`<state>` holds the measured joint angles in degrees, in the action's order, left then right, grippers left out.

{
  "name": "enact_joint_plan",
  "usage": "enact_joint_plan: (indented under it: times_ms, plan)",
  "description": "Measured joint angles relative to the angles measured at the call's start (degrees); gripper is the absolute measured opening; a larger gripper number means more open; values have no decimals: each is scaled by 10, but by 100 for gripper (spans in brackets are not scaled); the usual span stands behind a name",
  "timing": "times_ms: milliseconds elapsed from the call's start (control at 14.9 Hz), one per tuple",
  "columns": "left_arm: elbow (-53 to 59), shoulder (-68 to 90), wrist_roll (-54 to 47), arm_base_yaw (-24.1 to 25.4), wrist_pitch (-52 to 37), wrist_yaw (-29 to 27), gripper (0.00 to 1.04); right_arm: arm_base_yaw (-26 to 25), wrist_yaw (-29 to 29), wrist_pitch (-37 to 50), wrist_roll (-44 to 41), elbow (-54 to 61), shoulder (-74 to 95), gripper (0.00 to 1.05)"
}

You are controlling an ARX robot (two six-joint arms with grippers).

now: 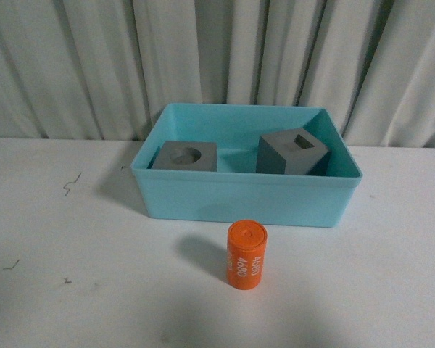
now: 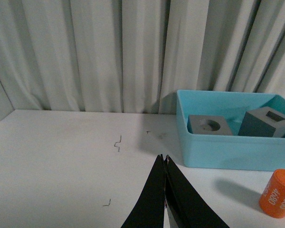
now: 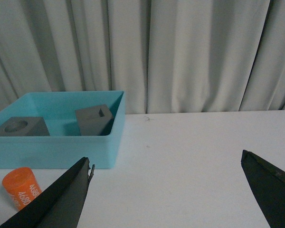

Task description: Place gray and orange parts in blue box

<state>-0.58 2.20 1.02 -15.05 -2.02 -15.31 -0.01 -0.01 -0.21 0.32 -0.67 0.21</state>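
Orange cylinder (image 1: 246, 254): standing upright on the bench (image 1: 72, 254), outside the blue box (image 1: 246, 199), just before its near wall and toward the bench's near edge. It is looking like the one part left to go in.
Gray cubes: both are sitting inside the box. The round-recess cube (image 1: 185, 156) is lying flat by the left wall. The slotted cube (image 1: 291, 154) is resting by the right wall and seems to be tipping slightly, though the wall is hiding its base.
Box placement: sitting toward the bench's far edge, close to the curtain (image 1: 72, 65), open side up so parts are going in from above.
Left claw (image 2: 162, 157): fingers are pressing together, gripping nothing, hanging over bare bench toward the left edge, well apart from the cylinder.
Right claw (image 3: 166, 159): gaping wide, carrying and touching nothing, hovering toward the bench's right edge and facing the box and cylinder.
Judgement: being already spread, the right claw is looking the readier one for taking the cylinder.
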Motion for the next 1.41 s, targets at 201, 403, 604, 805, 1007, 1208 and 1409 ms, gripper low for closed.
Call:
enact_joint_plan:
  times_ms: [201, 403, 604, 805, 1007, 1208, 1409]
  plan:
    - [0, -12, 0, 57, 14, 57, 2, 0, 0, 0, 0, 0, 0, 98]
    - [0, -18, 0, 154, 22, 145, 2, 0, 0, 0, 0, 0, 0, 98]
    - [0, -18, 0, 149, 22, 153, 2, 0, 0, 0, 0, 0, 0, 98]
    - [0, -18, 0, 150, 22, 153, 2, 0, 0, 0, 0, 0, 0, 98]
    - [0, -18, 0, 150, 22, 153, 2, 0, 0, 0, 0, 0, 0, 98]
    - [0, -18, 0, 150, 22, 153, 16, 0, 0, 0, 0, 0, 0, 98]
    - [0, -18, 0, 150, 22, 153, 46, 0, 0, 0, 0, 0, 0, 98]
